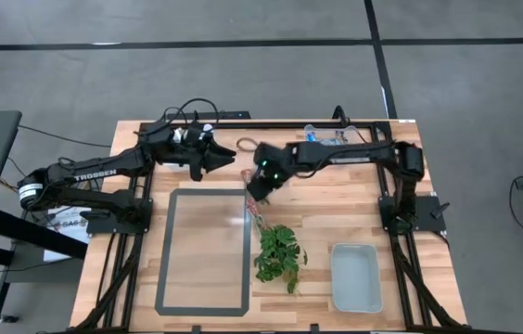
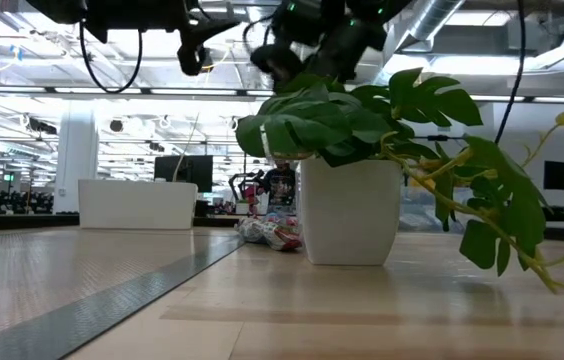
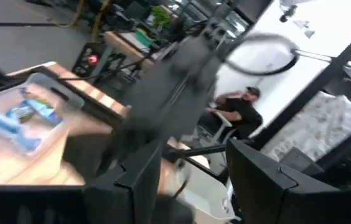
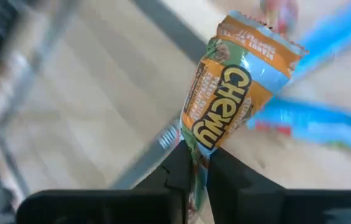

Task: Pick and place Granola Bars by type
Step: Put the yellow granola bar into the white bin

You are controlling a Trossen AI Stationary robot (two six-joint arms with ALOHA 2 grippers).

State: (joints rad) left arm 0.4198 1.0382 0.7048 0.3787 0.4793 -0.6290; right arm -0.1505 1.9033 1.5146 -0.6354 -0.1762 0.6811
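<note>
Fingers (image 4: 198,163) of the right gripper (image 1: 258,192) pinched tight on the lower end of one granola bar (image 4: 231,93), tan and blue wrapper reading "CHEWY", standing up from the grip above the wooden counter (image 1: 336,209). Behind it, blurred streaks of blue and red, probably more wrappers, shapes impossible to separate. From above, right gripper over the counter's middle, just right of the grey-framed mat (image 1: 204,250), above the loose pile of bars (image 1: 254,215) beside the leafy plant (image 1: 278,252); held bar too small to pick out there. Left gripper (image 1: 217,158) just a short way to the left of it, off the surface, fingers spread apart and carrying nothing. Left wrist picture heavily smeared: own fingers only dark shapes, a clear bin (image 3: 29,115) with blue-wrapped bars (image 3: 35,112) inside, a seated person (image 3: 238,109) in the room beyond. Same bin half hidden under the right arm at the far edge from above. Pale tray (image 1: 355,276) at the near right. At table height, white pot (image 2: 350,210) and leaves blocking most of the pile, only a few crumpled wrappers (image 2: 270,232) peeking out at its left; both grippers cut off at the top edge.
</note>
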